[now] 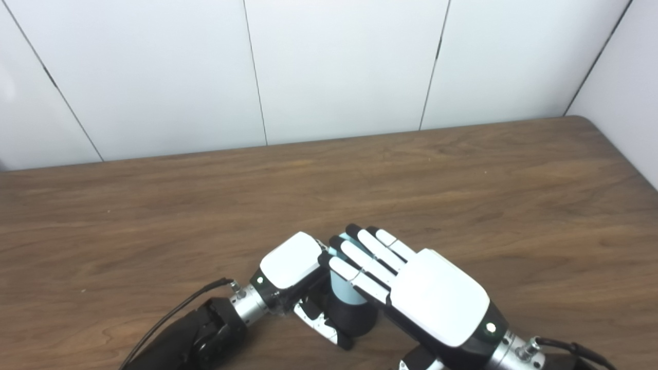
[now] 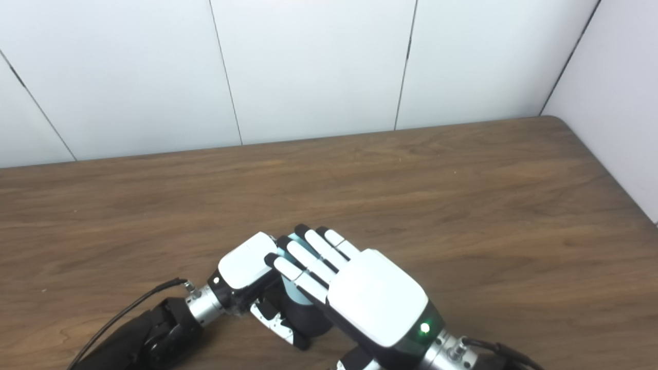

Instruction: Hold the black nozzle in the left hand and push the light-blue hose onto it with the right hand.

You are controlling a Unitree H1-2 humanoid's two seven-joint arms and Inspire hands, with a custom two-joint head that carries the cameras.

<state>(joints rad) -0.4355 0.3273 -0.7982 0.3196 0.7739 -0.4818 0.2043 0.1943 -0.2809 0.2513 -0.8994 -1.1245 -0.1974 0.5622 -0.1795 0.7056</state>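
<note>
A brown wood-grain table lies below the black nozzle held near its front edge.

**Wood table, white panel walls**

Brown wood-grain table fills the lower frame from 3 to 9 o'clock, grain running left-right. Rounded corner at 2 o'clock. Back wall at 12 o'clock: white flat panels, split by thin dark seams, some slanted, one at 10 o'clock with a small dark mark. Side wall at 2 o'clock, also white, meets back wall in a dark corner line. Light even, soft, slight glare on tabletop. A few pale specks on the wood at 9 o'clock. Floor not visible.
</note>
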